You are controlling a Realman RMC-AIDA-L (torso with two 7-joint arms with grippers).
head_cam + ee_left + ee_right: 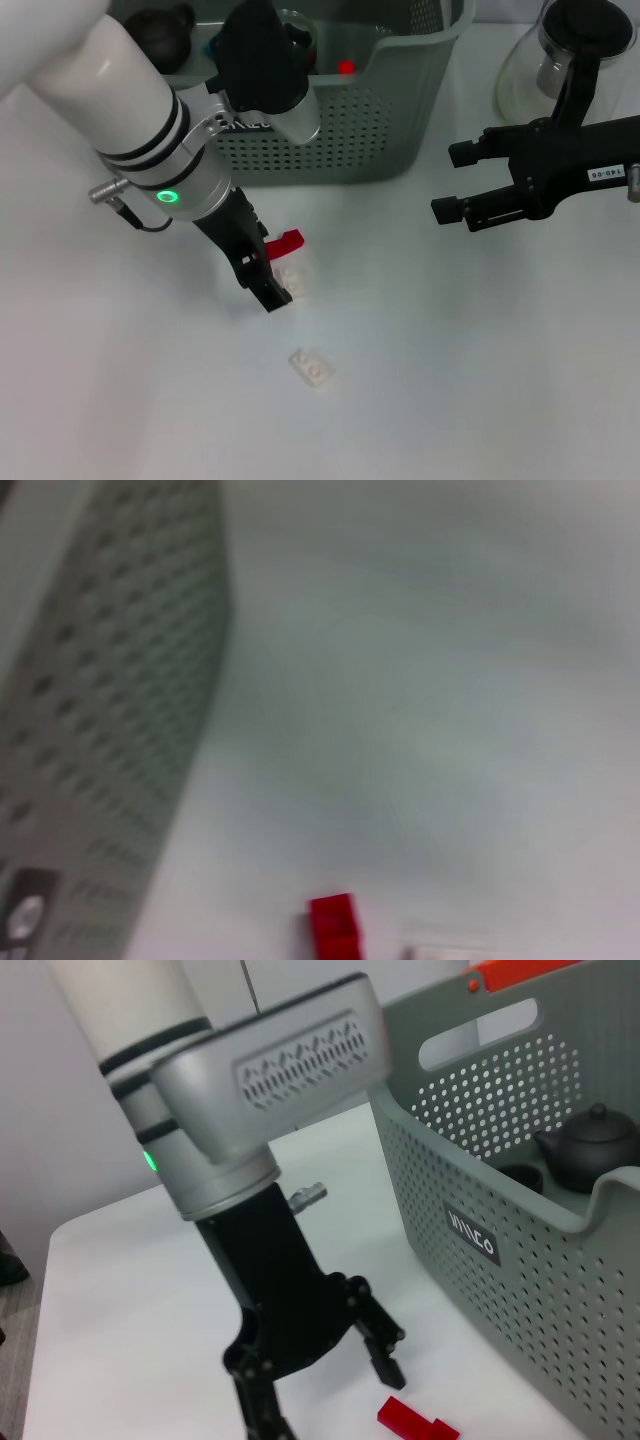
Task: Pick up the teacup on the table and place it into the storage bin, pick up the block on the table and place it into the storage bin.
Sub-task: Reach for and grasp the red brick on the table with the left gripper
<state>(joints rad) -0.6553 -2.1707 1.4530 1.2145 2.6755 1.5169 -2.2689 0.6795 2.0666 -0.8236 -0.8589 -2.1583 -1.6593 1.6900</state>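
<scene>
A small red block (286,242) lies on the white table in front of the storage bin (400,110). My left gripper (266,270) hangs open just beside it, one finger (384,1356) close to the red block (414,1421), nothing held. The left wrist view shows the red block (333,927) and the bin's perforated wall (100,730). A dark teacup (520,1175) sits inside the storage bin (480,1210) next to a dark teapot (590,1145). My right gripper (455,182) hovers open and empty at the right, above the table.
Two clear blocks lie on the table, one (291,280) by the left gripper's lower finger, the other (312,366) nearer me. A glass teapot (570,60) stands at the back right, behind the right arm.
</scene>
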